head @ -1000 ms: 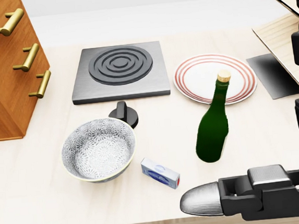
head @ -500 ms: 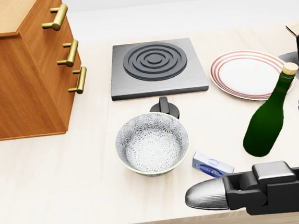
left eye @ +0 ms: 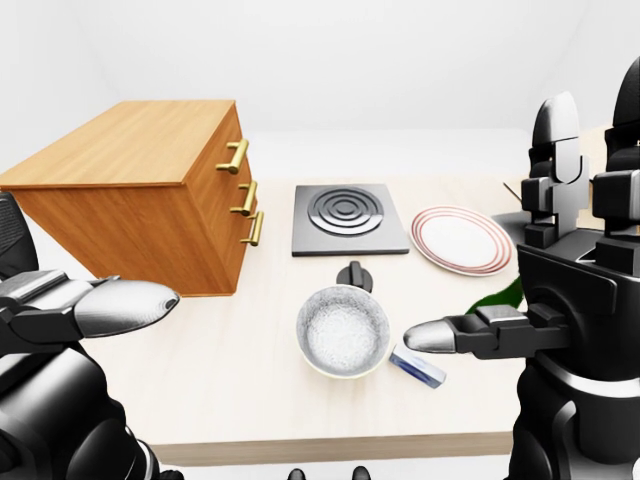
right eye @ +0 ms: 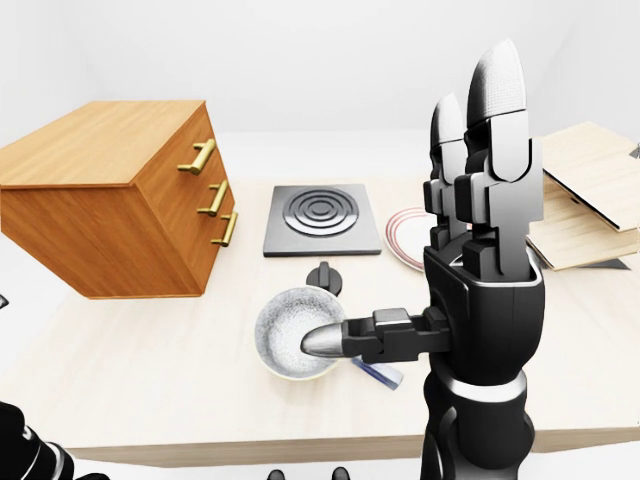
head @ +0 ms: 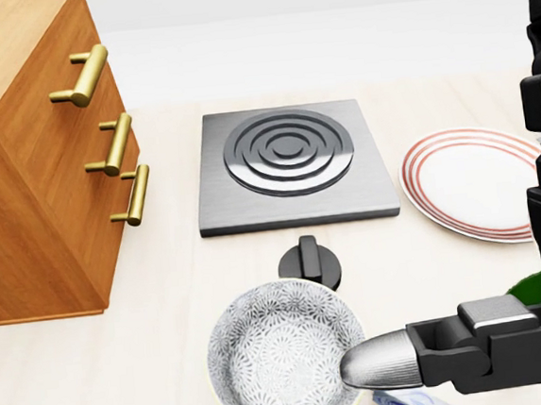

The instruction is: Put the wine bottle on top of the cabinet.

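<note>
So, left-eye view first: the cabinet (left eye: 140, 190) sits at the left of the counter (left eye: 240, 380). My right hand (left eye: 570, 290) has its fingers pointing straight up and holds nothing; only a green sliver of the wine bottle (left eye: 497, 297) peeks out beside it. The left hand (left eye: 85, 305) looks open too, though it's cropped, so I'm hedging there.

Head view: the whole picture has slid since half a second ago, so the base moved, not the things. The bottle is now mostly hidden behind my arm, with the bowl (head: 279, 358) bottom centre, and the stove plate (head: 291, 163) and plate (head: 472, 180) above it.

Right-eye view: the raised hand blocks the bottle entirely. I'd guess I still need to grab it.
</note>
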`<state>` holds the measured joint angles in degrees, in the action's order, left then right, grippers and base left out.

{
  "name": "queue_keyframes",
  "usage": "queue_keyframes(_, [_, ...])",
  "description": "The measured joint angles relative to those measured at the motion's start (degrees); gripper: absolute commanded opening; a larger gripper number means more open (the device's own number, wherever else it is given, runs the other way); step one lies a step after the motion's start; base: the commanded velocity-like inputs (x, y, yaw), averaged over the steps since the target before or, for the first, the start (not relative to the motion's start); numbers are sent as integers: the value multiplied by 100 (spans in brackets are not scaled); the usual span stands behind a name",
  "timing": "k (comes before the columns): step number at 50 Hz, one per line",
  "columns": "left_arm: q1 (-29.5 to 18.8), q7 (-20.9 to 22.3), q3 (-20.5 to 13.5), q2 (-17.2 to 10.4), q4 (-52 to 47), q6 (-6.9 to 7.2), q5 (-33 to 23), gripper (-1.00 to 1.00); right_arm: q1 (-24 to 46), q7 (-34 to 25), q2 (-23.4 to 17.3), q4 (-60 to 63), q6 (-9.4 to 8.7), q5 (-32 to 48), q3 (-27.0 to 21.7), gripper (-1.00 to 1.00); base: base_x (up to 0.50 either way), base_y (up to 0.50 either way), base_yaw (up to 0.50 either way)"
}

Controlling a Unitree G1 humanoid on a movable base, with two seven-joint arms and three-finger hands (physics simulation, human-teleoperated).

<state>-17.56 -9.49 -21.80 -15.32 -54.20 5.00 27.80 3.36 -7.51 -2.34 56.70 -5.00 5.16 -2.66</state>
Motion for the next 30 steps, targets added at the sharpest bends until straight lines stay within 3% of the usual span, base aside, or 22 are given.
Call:
queue_keyframes(13, [-17, -7, -8, -6, 33, 0, 12, 100, 42, -2, -32, 47, 0, -14, 5, 100, 48, 0, 0])
queue_keyframes(30, [23, 46, 21, 9, 134, 0, -75, 100, 213, -78, -122, 330, 0, 83, -73, 100, 0, 0, 0])
